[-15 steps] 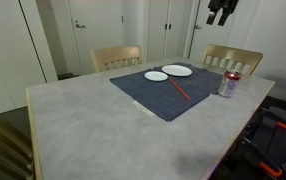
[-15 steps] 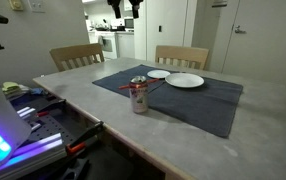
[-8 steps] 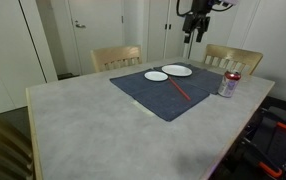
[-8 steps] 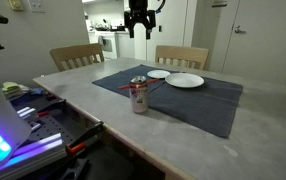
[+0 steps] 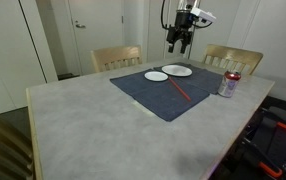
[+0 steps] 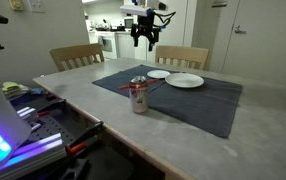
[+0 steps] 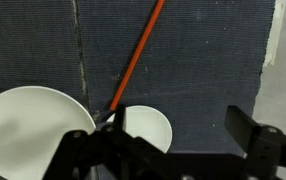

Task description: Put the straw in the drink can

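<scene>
The thin red straw (image 5: 179, 89) lies flat on the dark blue placemat (image 5: 163, 100), just in front of the two white plates. In the wrist view the straw (image 7: 138, 50) runs diagonally, its lower end between the plates. The silvery drink can with a red label (image 5: 228, 84) stands upright at the mat's edge; it also shows in an exterior view (image 6: 138, 96). My gripper (image 5: 179, 40) hangs in the air above the plates, well above the mat, in both exterior views (image 6: 144, 38). In the wrist view the gripper (image 7: 181, 122) is open and empty.
Two flat white plates (image 5: 156, 76) (image 5: 177, 70) sit side by side on the mat; the wrist view shows the large plate (image 7: 28, 130) and the small plate (image 7: 148, 128). Two wooden chairs (image 5: 116, 57) (image 5: 233, 58) stand behind the grey table (image 5: 83, 130).
My gripper has come down from the top of the room and moved across to hang above the plates. The straw, can and plates have not moved.
</scene>
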### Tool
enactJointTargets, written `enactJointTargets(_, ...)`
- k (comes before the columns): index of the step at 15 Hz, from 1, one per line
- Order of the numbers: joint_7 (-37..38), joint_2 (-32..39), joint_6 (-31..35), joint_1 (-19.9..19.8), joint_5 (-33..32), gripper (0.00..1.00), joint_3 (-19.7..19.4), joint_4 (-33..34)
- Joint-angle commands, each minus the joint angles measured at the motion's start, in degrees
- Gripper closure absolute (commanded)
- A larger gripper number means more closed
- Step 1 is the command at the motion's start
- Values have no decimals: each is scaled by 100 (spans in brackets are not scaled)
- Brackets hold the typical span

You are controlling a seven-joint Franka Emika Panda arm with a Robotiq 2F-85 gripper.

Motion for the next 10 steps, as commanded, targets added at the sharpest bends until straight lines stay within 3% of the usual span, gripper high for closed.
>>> enactJointTargets(1,37,-18,-15,-151,-49,0,154,10)
enactJointTargets(6,721,174,368,-76,-192,0,133,45)
enactJointTargets(10,2053,557,1019,158,-171,0,193,-94)
